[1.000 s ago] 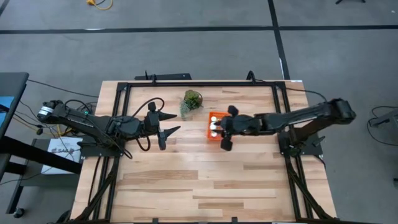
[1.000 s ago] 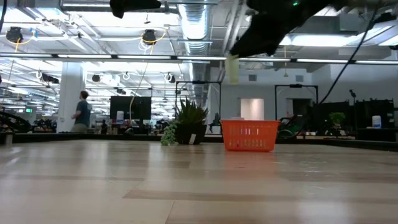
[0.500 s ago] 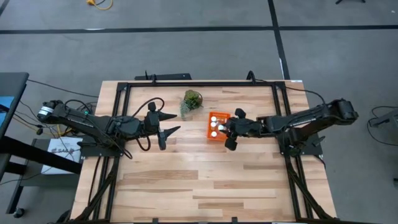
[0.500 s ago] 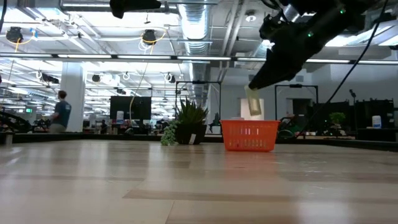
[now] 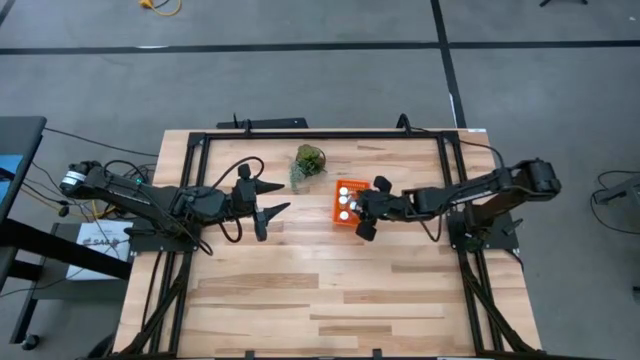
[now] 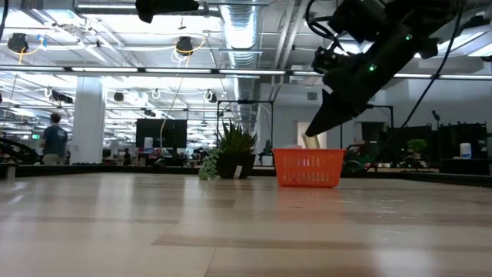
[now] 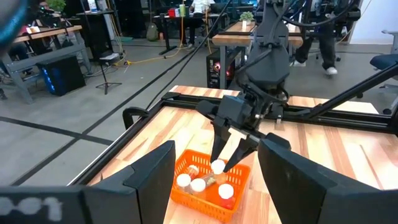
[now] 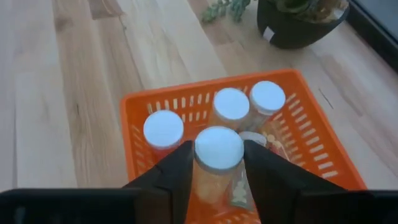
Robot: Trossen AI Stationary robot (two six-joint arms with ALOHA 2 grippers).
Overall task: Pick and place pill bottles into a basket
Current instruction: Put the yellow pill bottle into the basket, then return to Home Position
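The orange basket (image 5: 341,205) stands on the table's middle, right of centre; it also shows in the low view (image 6: 309,168) and the left wrist view (image 7: 194,193). Three white-capped pill bottles (image 8: 231,104) stand in it. My right gripper (image 5: 362,208) is over the basket's right side, shut on another pill bottle (image 8: 218,149). My left gripper (image 5: 281,198) hangs open and empty left of the basket. My right gripper pinches the pill bottle between its two fingers (image 8: 178,167), on its sides just below the white cap (image 8: 218,148). The fingers slant down from the table's right side. The bottle is nearly upright, its lower end inside the basket (image 6: 311,143), among the other bottles.
A small green potted plant (image 5: 308,163) stands just beyond the basket's far left corner. A black metal frame (image 5: 320,134) runs around the table's edges. Bare wood lies toward the near edge.
My right gripper has come down from high above the table with the pill bottle, tipping its fingers downward. The bottle has gone from well above the basket to below its rim. The gripper has stayed shut on it.
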